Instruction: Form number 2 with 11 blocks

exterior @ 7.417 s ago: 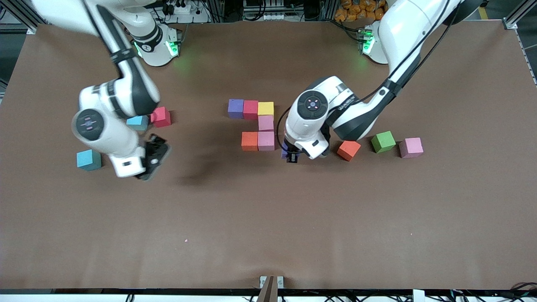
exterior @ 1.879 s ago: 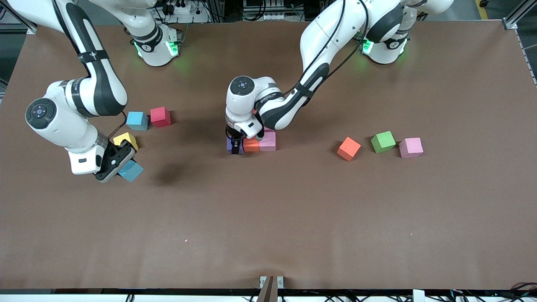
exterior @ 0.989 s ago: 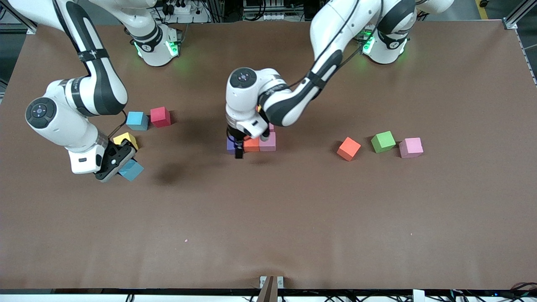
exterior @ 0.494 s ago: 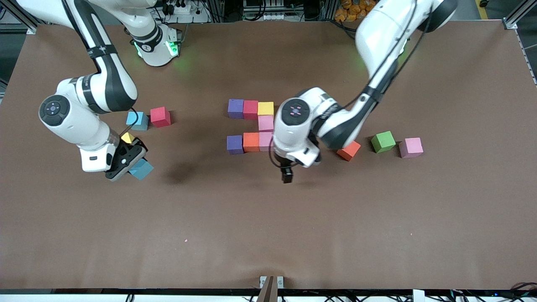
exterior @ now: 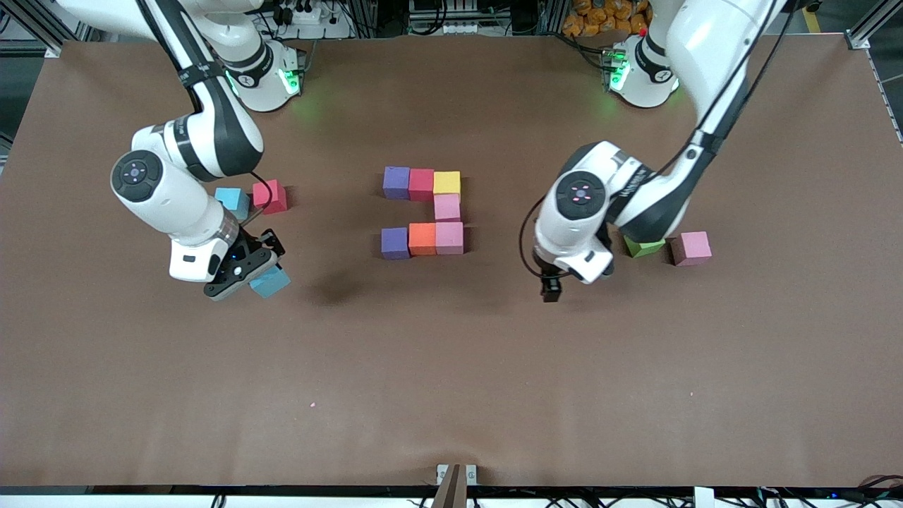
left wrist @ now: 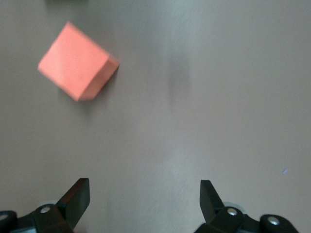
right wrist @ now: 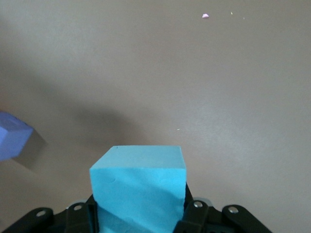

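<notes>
Seven blocks form part of the number 2 (exterior: pixel 423 212): purple (exterior: pixel 396 182), red (exterior: pixel 422 183) and yellow (exterior: pixel 446 183) in a row, a pink one (exterior: pixel 446 207) below, then pink (exterior: pixel 449 238), orange (exterior: pixel 422 238) and purple (exterior: pixel 395 243). My right gripper (exterior: pixel 254 275) (right wrist: pixel 138 213) is shut on a light blue block (exterior: pixel 270 281) (right wrist: pixel 138 182), held over bare table. My left gripper (exterior: pixel 551 289) (left wrist: pixel 144 191) hangs open and empty over bare table, close to a loose orange block (left wrist: pixel 77 60) that the arm hides in the front view.
A green block (exterior: pixel 643 247), half hidden by the left arm, and a pink block (exterior: pixel 691 248) lie toward the left arm's end. A light blue block (exterior: pixel 231 201) and a red block (exterior: pixel 270 196) sit beside the right arm.
The left gripper let go of the purple block beside the orange one and swung toward its own end of the table. The right arm carried the light blue block toward the digit.
</notes>
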{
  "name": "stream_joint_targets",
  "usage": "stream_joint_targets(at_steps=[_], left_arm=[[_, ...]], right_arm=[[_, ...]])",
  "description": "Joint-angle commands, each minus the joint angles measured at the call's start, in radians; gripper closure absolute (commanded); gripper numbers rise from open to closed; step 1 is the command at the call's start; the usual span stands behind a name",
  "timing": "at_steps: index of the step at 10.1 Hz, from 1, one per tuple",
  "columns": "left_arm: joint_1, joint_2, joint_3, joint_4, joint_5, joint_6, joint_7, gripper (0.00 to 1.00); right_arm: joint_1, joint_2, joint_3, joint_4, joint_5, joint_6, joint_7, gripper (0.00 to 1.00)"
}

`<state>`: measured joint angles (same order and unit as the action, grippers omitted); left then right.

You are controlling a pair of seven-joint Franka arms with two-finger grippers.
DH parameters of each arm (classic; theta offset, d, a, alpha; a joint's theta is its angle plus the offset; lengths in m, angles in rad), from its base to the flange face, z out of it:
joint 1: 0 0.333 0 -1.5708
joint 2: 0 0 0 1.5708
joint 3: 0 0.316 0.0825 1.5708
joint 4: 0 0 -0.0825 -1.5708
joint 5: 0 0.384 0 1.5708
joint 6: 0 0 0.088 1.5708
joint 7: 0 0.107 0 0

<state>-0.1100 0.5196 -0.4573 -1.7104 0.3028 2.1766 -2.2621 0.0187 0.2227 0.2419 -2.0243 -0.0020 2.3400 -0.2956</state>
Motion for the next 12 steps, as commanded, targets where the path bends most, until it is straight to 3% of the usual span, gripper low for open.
stream_joint_targets(at_steps=[1, 6, 8, 9, 12], left_arm=[[0.096, -0.081, -0.017, -0.045, -0.011, -0.001, 0.140, 0.00], [0.271, -0.174, -0.020, -0.034, -0.016, -0.080, 0.458, 0.00], [0.309, -0.202, -0.018, -0.034, -0.040, -0.090, 0.556, 0.00], [0.335, -0.223, -0.020, -0.034, -0.045, -0.119, 0.612, 0.00], [0.395, -0.265, -0.023, -0.035, -0.119, -0.240, 0.881, 0.00]], right_arm=[[0.094, 0.100, -0.006, 0.121, 0.014, -0.008, 0.254, 0.78], [0.297, 0.349, -0.024, 0.382, -0.007, -0.005, 0.733, 0.78], [0.415, 0.443, -0.116, 0.464, -0.015, -0.004, 0.808, 0.78], [0.455, 0.460, -0.150, 0.466, -0.015, -0.002, 0.829, 0.78], [0.478, 0.445, -0.153, 0.402, -0.013, -0.004, 0.851, 0.78]])
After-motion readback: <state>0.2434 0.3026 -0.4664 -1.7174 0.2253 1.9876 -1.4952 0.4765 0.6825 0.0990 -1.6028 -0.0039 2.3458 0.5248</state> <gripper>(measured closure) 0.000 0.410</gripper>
